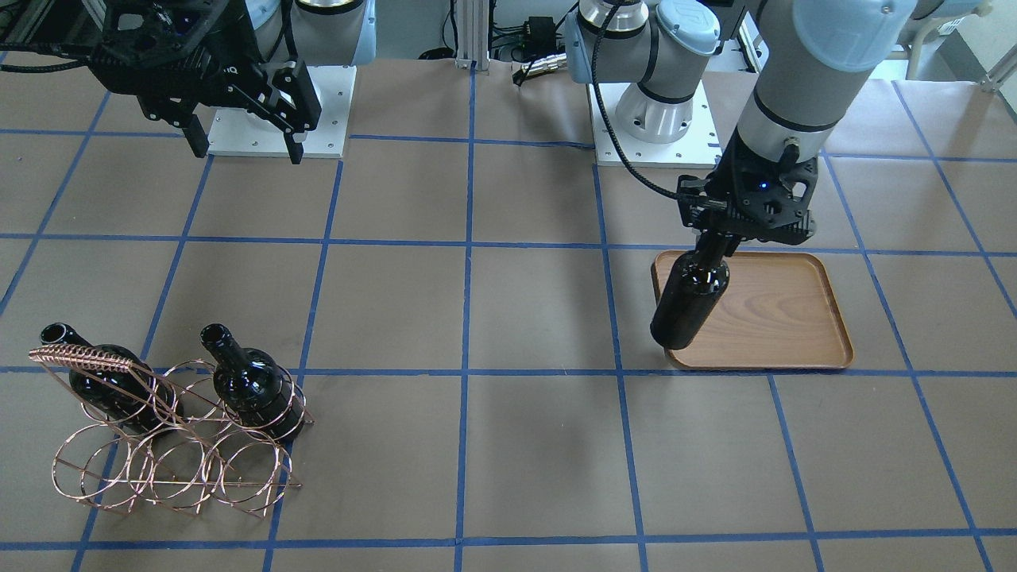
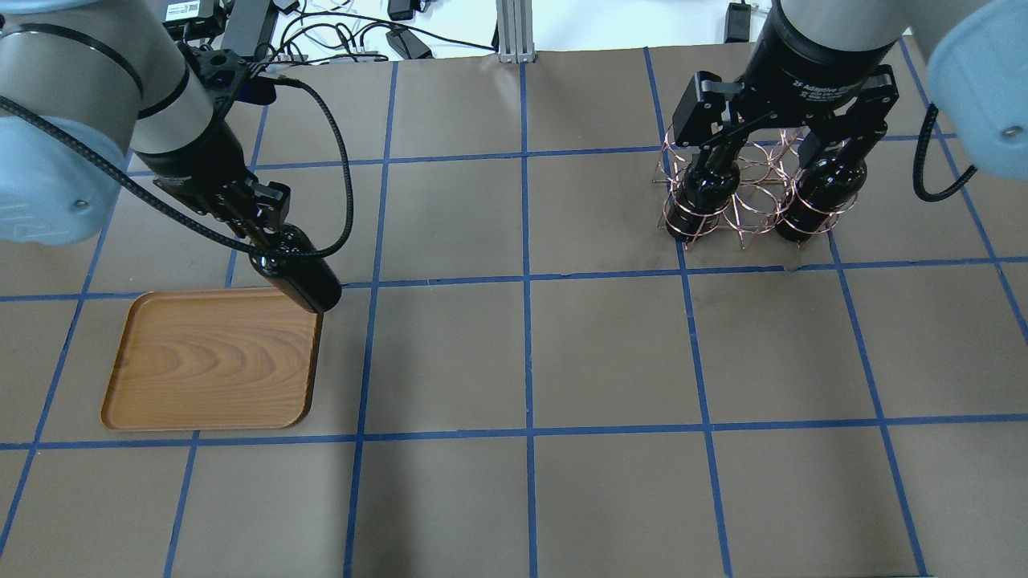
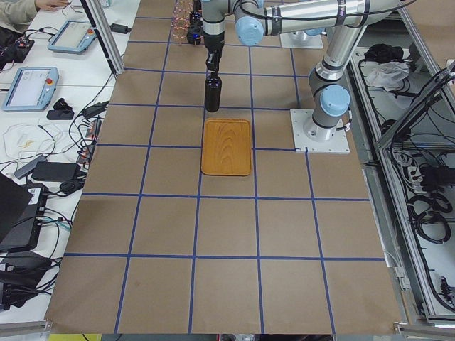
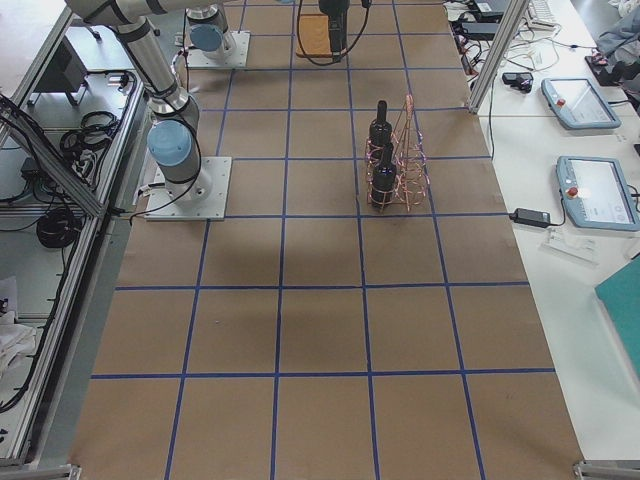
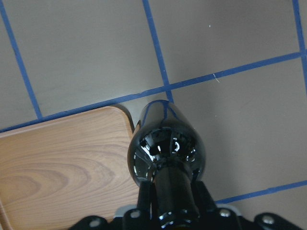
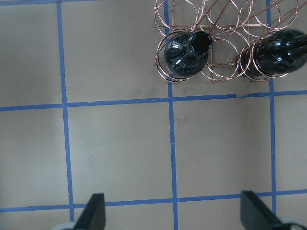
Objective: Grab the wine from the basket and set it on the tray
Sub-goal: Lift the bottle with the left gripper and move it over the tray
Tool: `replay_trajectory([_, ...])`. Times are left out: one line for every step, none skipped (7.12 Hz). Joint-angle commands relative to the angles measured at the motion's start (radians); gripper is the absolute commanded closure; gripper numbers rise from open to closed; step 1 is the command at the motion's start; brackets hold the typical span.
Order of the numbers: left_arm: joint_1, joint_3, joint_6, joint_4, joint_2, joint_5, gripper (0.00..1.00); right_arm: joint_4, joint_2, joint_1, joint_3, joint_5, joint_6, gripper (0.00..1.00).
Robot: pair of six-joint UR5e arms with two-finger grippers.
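Exterior front-facing view: left claw [image 1: 719, 238] is clenched round the neck of the wine [image 1: 690, 306]. The bottle hangs neck-up beneath it. Its base is at the corner of the tray [image 1: 783, 318], on the side facing the basket [image 1: 171, 461].

Left wrist view, looking down past the bottle's shoulder: the dark body overlaps the tray's rounded corner and the bare desk [image 1: 540, 461] just beside it. Cannot tell whether the base touches the rim or hangs clear of it.

Exterior left view: the bottle is upright at the tray's far end.

The tray lies flat with its grain showing. One long edge runs just beside a line of the blue tape grid [image 1: 465, 318].

The basket is well apart from the tray, toward the other end of the desk, on the right arm's side. Two other bottles [image 1: 254, 393] stand neck-up in its outer loops. The coil-wrapped handle [image 1: 87, 359] slants across the neck of the outermost one.

Right claw [image 1: 246, 149] is released, fingers spread wide, nothing between them. It is raised well above the desk.

Overhead view: its two fingers line up over the two racked bottles.

Right wrist view: both fingertips are at the lower edge of the frame over bare desk. The basket is at the top of the frame, ahead of the fingers rather than between them.
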Motion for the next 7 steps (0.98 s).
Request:
replay_trajectory([0.117,-0.012,0.179,-0.002,0.008,0.036,1.0,0.002,0.0,0.001,0.006,0.0,0.001,0.0])
replay_trajectory([0.195,-0.03,0.235,-0.002,0.01,0.037,1.0,0.002,0.0,0.001,0.004,0.0,0.001,0.0])
replay_trajectory([0.242,-0.072,0.294,-0.003,0.014,0.037,1.0,0.003,0.0,0.001,0.004,-0.005,0.001,0.0])
replay_trajectory([0.266,-0.09,0.322,0.0,0.019,0.033,1.0,0.003,0.0,0.001,0.004,-0.003,0.001,0.0])
replay_trajectory([0.282,-0.1,0.336,0.0,0.022,0.035,1.0,0.002,0.0,0.001,0.004,-0.003,0.001,0.0])
replay_trajectory([0.311,-0.103,0.342,-0.002,0.02,0.035,1.0,0.002,0.0,0.001,0.004,-0.003,0.001,0.0])
replay_trajectory([0.335,-0.104,0.35,-0.002,0.017,0.035,1.0,0.002,0.0,0.001,0.004,-0.003,0.001,0.0])
